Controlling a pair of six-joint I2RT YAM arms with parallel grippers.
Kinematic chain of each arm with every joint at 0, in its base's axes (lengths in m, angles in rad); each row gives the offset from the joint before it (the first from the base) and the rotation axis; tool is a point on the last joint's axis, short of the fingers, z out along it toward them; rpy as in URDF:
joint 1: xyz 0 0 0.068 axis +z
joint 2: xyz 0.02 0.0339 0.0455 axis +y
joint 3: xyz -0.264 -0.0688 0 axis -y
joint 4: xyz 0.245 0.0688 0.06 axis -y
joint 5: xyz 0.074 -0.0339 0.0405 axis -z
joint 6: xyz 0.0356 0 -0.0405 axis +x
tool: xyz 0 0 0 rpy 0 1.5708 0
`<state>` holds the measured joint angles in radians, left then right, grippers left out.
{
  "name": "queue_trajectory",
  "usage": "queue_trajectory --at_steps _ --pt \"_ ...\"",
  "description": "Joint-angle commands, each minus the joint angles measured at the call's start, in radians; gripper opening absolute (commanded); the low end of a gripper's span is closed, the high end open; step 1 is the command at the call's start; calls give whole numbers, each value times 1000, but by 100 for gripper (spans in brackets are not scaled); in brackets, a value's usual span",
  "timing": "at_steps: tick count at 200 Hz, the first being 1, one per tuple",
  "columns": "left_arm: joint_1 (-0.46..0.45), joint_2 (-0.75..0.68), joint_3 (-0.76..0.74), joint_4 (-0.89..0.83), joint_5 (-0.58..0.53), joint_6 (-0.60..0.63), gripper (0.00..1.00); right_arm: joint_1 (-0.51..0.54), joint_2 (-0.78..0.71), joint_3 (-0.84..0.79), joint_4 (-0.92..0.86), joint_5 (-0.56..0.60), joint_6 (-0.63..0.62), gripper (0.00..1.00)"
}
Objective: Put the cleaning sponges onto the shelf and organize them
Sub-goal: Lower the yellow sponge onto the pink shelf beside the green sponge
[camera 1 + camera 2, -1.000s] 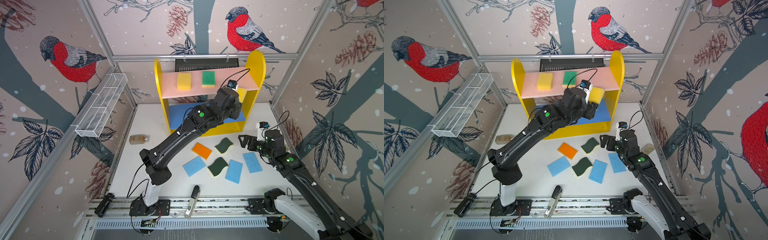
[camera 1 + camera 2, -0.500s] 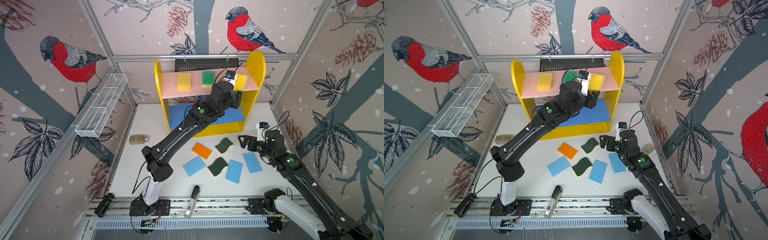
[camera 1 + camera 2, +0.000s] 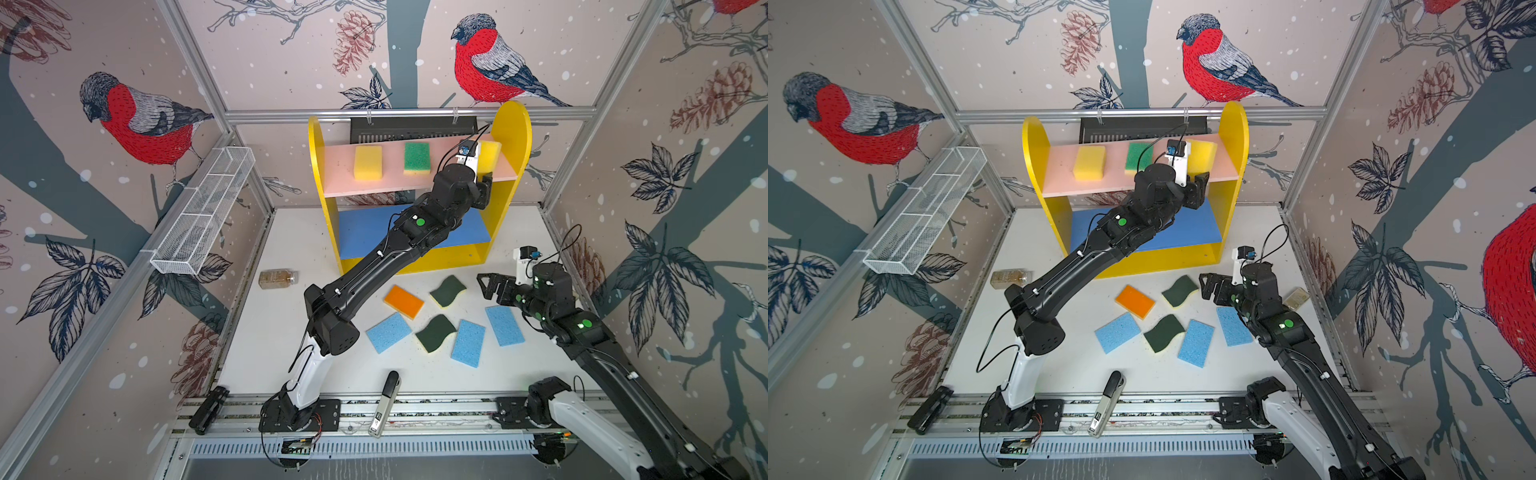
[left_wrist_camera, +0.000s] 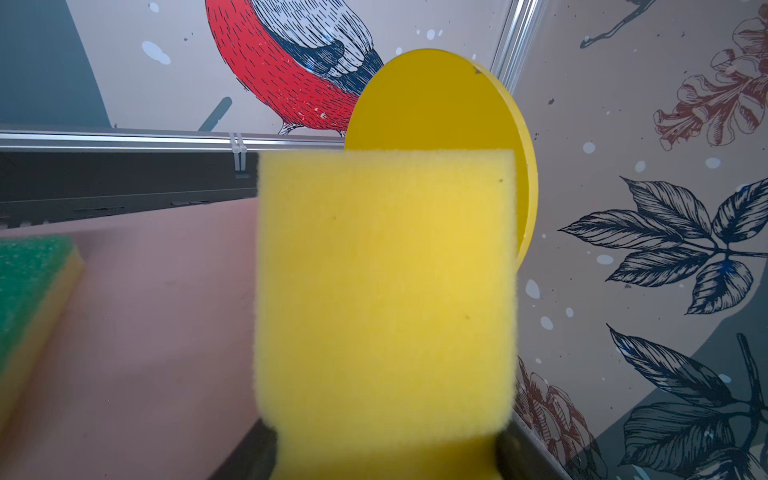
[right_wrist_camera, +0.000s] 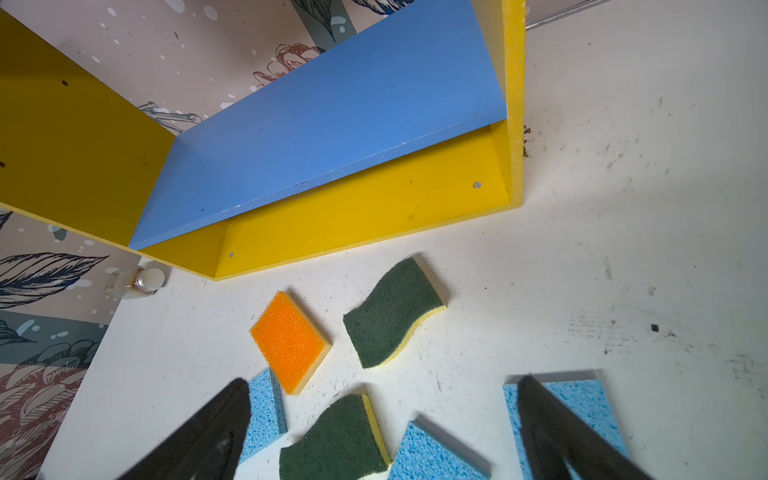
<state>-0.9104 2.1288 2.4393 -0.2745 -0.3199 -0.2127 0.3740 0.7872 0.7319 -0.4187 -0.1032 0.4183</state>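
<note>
My left hand is clamped on a yellow sponge, held over the free end of the pink board of the shelf, beside the green-topped sponge and another yellow block. I judge this continues the row. My right hand hovers, spread apart, above the counter, where six lie: one orange sponge, two dark green sponges, three blue sponges.

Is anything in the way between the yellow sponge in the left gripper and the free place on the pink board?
Nothing visible does. The left gripper holds the yellow sponge at the pink board's bare right end, between the green-topped sponge and the yellow side panel.
</note>
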Motion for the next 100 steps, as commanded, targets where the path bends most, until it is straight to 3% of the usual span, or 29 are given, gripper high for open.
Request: queue_trajectory --at_steps 1,100 --pt "-1 23 12 104 -45 -2 60 0 -2 -1 1 -14 8 100" --pt "-1 82 26 182 -230 7 60 2 2 -21 17 -32 8 99"
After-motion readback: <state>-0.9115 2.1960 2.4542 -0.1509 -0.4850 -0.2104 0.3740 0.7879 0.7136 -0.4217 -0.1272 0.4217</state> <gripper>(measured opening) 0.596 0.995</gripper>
